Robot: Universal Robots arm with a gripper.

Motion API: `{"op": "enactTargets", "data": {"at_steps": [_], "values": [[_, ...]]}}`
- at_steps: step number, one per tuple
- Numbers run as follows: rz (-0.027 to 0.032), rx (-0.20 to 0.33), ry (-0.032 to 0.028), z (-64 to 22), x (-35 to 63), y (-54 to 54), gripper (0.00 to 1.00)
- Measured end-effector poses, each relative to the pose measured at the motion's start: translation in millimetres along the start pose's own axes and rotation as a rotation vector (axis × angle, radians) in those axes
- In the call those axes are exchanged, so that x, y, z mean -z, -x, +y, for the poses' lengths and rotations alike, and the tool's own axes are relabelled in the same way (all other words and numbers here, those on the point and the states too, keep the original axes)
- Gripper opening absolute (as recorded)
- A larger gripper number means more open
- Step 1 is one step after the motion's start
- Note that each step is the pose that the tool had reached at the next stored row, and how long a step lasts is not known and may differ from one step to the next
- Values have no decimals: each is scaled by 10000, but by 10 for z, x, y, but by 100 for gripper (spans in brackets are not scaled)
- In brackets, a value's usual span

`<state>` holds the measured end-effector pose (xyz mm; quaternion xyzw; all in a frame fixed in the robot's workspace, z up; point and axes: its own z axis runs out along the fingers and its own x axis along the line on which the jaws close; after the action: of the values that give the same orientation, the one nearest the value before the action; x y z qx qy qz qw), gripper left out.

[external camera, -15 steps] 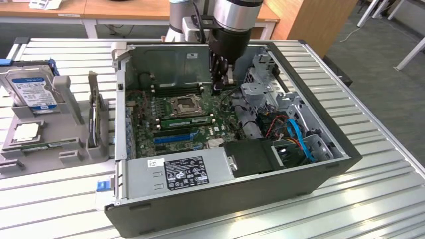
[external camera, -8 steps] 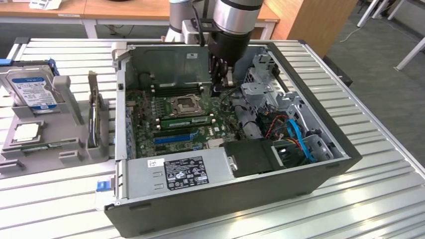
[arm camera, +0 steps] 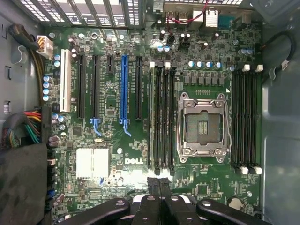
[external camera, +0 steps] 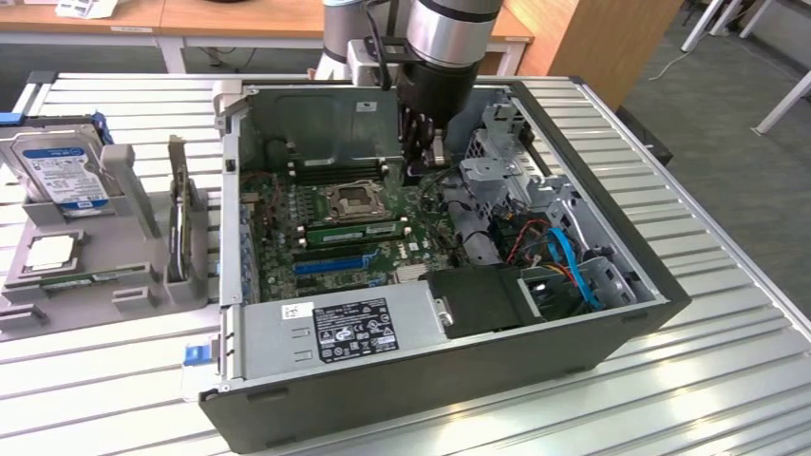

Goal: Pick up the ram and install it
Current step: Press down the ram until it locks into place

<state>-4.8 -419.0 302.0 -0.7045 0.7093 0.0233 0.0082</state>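
Observation:
A narrow green ram (external camera: pixel 91 278) lies flat in the grey holder (external camera: pixel 140 294) at the exterior view's left, outside the case. Another green stick (external camera: pixel 355 229) stands in a memory slot (arm camera: pixel 151 117) beside the empty processor socket (arm camera: pixel 203 124). My gripper (external camera: pixel 428 157) hangs inside the open computer case (external camera: pixel 633 313), over the motherboard (arm camera: pixel 117 140) near its memory slots. It is far from the holder. Its black fingers (arm camera: pixel 152 187) are shut against each other with nothing between them.
A silver hard drive (external camera: pixel 61 171) with a blue-white label and a square processor chip (external camera: pixel 51 252) sit in the same holder. The power supply (external camera: pixel 342 328), a black drive bay (external camera: pixel 488 299) and blue cables (external camera: pixel 571 266) crowd the case's near side.

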Motion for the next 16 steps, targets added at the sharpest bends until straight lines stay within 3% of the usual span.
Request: {"op": "enactTargets", "data": {"at_steps": [16], "values": [[1, 0, 1, -2, -115, -5, 10]]}}
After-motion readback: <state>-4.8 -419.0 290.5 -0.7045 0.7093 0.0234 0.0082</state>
